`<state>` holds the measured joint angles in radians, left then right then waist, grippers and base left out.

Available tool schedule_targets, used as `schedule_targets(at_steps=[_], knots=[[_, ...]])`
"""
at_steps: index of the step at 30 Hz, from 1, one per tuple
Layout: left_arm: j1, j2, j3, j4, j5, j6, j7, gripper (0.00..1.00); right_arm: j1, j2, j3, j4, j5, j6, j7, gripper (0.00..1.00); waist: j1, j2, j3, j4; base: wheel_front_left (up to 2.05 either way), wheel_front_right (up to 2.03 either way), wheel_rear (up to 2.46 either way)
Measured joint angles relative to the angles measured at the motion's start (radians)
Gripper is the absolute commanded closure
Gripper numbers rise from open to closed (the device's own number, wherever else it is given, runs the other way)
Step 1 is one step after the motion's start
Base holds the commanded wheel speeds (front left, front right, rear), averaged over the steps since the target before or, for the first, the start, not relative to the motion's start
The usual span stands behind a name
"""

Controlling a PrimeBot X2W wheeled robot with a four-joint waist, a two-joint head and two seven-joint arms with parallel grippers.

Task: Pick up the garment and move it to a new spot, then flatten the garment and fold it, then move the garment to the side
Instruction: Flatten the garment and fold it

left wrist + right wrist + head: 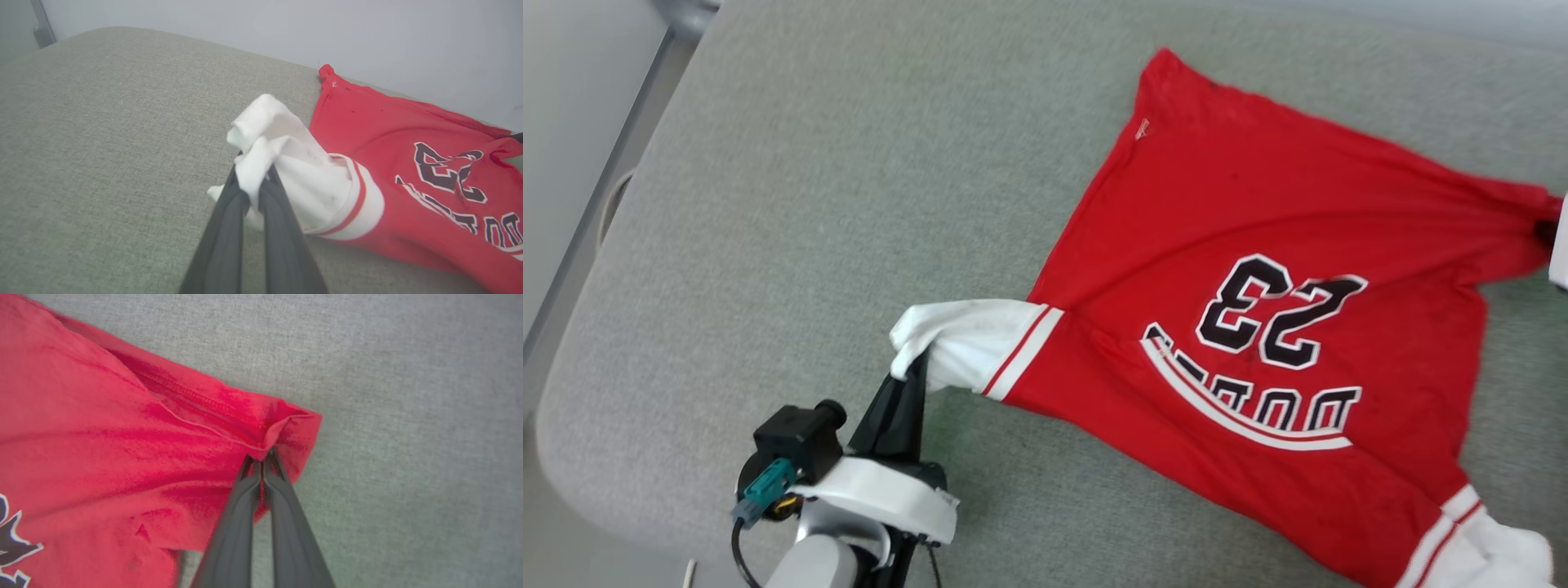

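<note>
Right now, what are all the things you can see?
shirt: one, red with white sleeves and a black number, spread on the cushion
cushion: one, grey, under the shirt
wall: one, pale, behind the cushion
left gripper: one, dark, shut on a white sleeve
right gripper: one, dark, shut on a red corner of the shirt

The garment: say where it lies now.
In the head view the garment spreads across the right half of the grey cushion, a white sleeve pinched by the left gripper, a red corner by the right gripper.
</note>
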<state>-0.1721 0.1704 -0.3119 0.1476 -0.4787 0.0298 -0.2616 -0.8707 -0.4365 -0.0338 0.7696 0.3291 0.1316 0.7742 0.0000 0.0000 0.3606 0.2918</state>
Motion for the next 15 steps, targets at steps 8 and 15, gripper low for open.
schedule_targets(at_steps=[8, 15], knots=[[0.082, 0.047, 0.031, 0.041, -0.023, 0.02, 0.029, 1.0, 0.295, 0.003, -0.039, -0.199, 0.103, 0.0, -0.059, 1.0, 0.0, 0.0, -0.112, -0.096, 0.0, 0.0, 0.0], [0.159, 0.08, 0.048, 0.064, -0.053, 0.032, 0.068, 1.0, 0.623, 0.087, -0.164, -0.418, 0.127, 0.0, -0.099, 1.0, -0.0001, 0.0, -0.215, -0.186, 0.0, 0.0, 0.0]])
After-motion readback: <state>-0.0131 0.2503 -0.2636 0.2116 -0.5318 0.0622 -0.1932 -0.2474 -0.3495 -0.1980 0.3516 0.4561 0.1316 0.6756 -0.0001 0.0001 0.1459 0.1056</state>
